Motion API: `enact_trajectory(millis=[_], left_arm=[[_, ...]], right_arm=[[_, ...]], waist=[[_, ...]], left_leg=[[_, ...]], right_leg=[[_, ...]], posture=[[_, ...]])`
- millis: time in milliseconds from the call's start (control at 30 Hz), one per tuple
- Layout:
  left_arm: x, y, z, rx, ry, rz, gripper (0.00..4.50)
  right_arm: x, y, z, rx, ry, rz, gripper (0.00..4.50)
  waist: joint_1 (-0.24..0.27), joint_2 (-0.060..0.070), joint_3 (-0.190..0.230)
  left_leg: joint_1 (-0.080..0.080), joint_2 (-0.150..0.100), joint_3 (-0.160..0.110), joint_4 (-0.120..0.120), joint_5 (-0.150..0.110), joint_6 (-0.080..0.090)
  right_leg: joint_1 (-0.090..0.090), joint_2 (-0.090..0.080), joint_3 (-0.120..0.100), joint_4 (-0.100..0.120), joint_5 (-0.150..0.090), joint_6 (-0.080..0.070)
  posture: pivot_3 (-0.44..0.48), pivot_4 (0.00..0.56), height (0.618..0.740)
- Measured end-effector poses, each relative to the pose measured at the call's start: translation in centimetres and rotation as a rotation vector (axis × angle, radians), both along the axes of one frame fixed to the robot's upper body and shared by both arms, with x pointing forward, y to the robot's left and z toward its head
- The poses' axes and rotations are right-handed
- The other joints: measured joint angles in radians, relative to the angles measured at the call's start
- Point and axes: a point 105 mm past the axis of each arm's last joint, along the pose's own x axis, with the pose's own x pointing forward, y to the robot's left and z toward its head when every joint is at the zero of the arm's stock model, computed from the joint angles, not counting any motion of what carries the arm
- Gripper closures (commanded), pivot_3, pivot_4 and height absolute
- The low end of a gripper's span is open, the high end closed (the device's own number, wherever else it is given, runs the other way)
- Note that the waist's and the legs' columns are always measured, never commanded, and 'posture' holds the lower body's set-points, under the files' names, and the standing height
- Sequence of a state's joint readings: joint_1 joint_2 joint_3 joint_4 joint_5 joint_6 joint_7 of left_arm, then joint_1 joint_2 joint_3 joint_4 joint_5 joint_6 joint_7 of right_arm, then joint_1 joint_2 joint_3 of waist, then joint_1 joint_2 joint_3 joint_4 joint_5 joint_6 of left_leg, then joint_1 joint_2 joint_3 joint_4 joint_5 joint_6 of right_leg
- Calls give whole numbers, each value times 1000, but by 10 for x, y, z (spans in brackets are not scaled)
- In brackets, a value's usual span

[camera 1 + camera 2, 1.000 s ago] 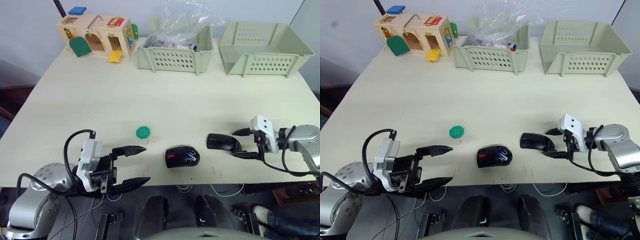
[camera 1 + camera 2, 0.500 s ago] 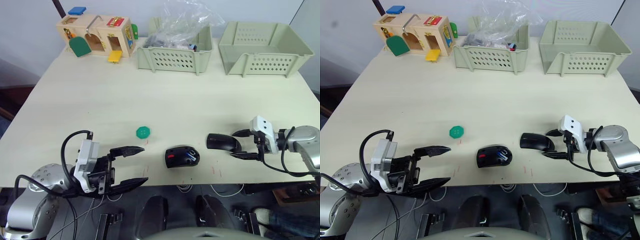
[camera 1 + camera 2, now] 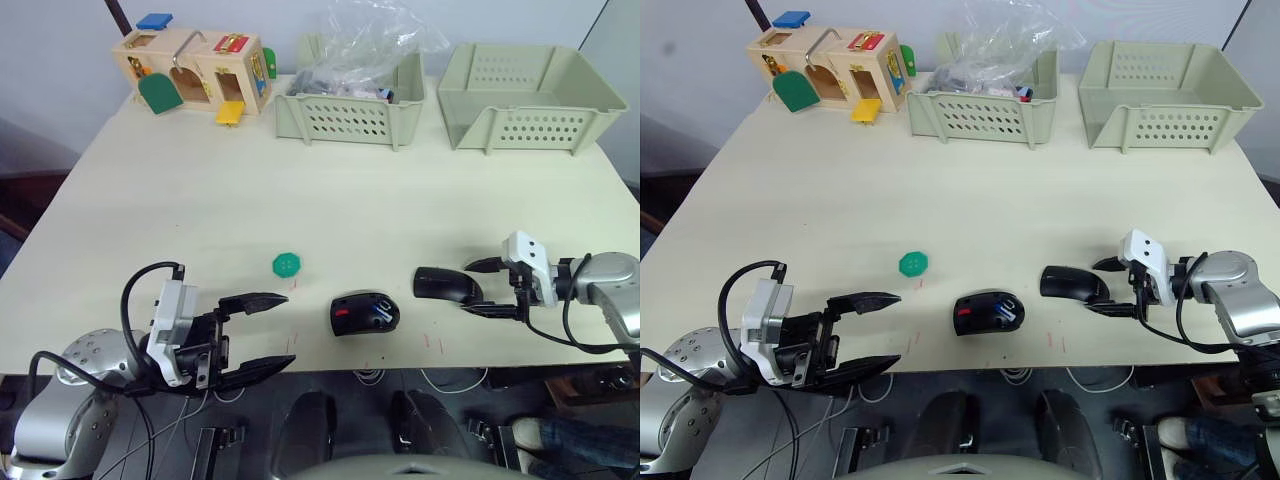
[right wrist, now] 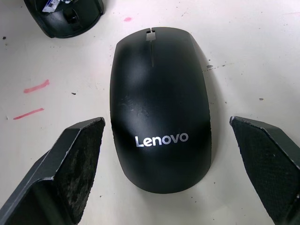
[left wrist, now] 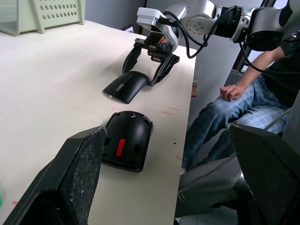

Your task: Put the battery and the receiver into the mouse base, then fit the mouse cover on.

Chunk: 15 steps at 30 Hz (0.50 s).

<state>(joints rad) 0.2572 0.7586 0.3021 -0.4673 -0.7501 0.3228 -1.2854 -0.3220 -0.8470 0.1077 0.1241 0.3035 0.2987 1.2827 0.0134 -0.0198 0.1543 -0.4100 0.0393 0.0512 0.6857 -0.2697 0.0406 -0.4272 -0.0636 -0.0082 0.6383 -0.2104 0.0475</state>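
Little has shifted since earlier: left gripper (image 3: 262,332) still has its fingers spread, empty. Right gripper (image 3: 482,288), fingers spread, straddles the rear of the Lenovo mouse cover (image 4: 161,129), long axis in line with them. Mouse base (image 3: 365,313) lies between the arms.

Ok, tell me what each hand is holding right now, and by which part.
Nothing is held. The right hand is open with its fingers on either side of the mouse cover, not closed on it. The left hand is open over the table edge.
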Motion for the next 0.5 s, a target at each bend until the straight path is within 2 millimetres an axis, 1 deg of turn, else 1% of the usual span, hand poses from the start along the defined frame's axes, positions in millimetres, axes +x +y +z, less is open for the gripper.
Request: enact_trajectory(millis=[367, 400, 467, 500], left_arm=[[0, 0, 0, 0, -3, 0, 91], [0, 0, 0, 0, -4, 0, 0], [0, 0, 0, -1, -3, 0, 0], [0, 0, 0, -1, -4, 0, 0]], right_arm=[[1, 1, 0, -2, -17, 7, 0], [1, 1, 0, -3, -16, 6, 506], [1, 1, -1, -2, -16, 4, 977], [1, 1, -1, -2, -16, 4, 977]], waist=[[0, 0, 0], [0, 0, 0], [0, 0, 0], [0, 0, 0]], left_leg=[[0, 0, 0, 0, 0, 0], [0, 0, 0, 0, 0, 0], [0, 0, 0, 0, 0, 0], [0, 0, 0, 0, 0, 0]], right_leg=[[0, 0, 0, 0, 0, 0], [0, 0, 0, 0, 0, 0], [0, 0, 0, 0, 0, 0], [0, 0, 0, 0, 0, 0]], posture=[[0, 150, 740], [0, 150, 740], [0, 150, 740], [0, 150, 740]])
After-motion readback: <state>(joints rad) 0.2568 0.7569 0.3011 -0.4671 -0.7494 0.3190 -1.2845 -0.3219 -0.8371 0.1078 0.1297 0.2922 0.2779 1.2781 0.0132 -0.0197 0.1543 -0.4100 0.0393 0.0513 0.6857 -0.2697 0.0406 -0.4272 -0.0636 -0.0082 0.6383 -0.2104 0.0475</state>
